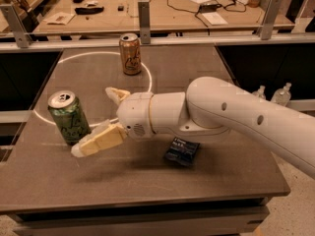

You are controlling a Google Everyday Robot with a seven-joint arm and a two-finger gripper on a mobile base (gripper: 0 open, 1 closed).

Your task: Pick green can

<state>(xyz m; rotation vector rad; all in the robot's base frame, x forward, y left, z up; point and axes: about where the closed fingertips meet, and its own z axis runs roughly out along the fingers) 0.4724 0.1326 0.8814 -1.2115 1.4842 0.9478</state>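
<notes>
lettering in pale cursive runs across the mottled green body of the green can [69, 119], which stands upright with its silver top and tab showing. it is close to the left edge of the table [147, 191], on a white ring [88, 53] marked there. the gripper [92, 122] sits just right of it, jaws spread wide and holding nothing. its cream fingers [98, 140] flank the can's right side; whether the nearer one touches the base i cannot tell. an orange-tan can [130, 55] stands near the far edge.

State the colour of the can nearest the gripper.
The green can is mottled green, silver-topped, per the camera view; the open gripper sits beside it.
</notes>
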